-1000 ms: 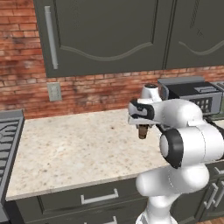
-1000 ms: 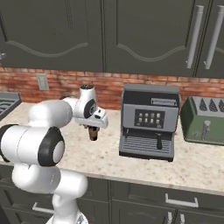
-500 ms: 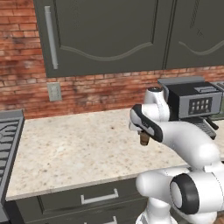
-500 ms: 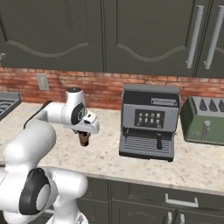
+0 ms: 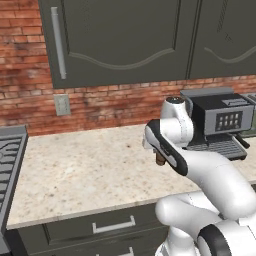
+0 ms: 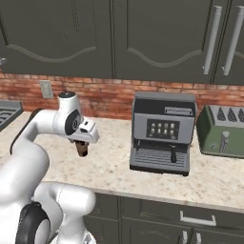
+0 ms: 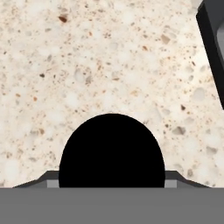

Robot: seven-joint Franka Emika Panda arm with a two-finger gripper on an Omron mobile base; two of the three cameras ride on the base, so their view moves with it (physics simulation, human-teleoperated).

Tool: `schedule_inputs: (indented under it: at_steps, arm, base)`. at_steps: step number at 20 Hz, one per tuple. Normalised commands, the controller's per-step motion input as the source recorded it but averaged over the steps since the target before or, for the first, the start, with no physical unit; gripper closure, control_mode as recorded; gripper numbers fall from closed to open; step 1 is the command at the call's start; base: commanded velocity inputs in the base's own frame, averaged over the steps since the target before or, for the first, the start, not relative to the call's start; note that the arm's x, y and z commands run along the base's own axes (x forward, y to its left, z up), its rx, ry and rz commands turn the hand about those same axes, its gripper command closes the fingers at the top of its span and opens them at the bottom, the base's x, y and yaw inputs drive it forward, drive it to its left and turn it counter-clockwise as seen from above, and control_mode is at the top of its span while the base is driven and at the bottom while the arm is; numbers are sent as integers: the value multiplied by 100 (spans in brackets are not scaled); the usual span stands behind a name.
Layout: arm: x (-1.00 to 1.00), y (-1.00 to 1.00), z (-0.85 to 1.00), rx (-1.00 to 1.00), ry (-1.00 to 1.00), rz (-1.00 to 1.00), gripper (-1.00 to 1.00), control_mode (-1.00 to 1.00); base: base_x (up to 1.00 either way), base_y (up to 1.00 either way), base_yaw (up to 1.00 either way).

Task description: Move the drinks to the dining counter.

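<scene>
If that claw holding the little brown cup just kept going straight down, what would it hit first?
Most likely the speckled countertop right below: the gripper points down at it, holding the brown cup above bare stone, left of the coffee machine.

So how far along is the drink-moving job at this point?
Nothing visible looks delivered yet: no dining counter or other drinks are in sight. In hand: the two-finger gripper holds the short dark brown cup lifted above the beige speckled kitchen countertop, beside the grey coffee machine. Left: carrying this cup to the dining counter, plus any remaining drinks.
</scene>
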Motion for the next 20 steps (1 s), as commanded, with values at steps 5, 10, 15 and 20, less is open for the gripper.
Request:
schedule_inputs:
  at_steps: [5,10,15,20]
  arm:
    - [0,21,39,0,4,8,100,-100]
    - [0,0,22,0,1,5,100,-100]
    - [0,0,10,0,0,1,100,100]
    - [0,0,0,0,0,0,100,100]
  base:
    - [0,0,0]
    - [0,0,0]
    - [-4,0,1]
    - [-70,7,4]
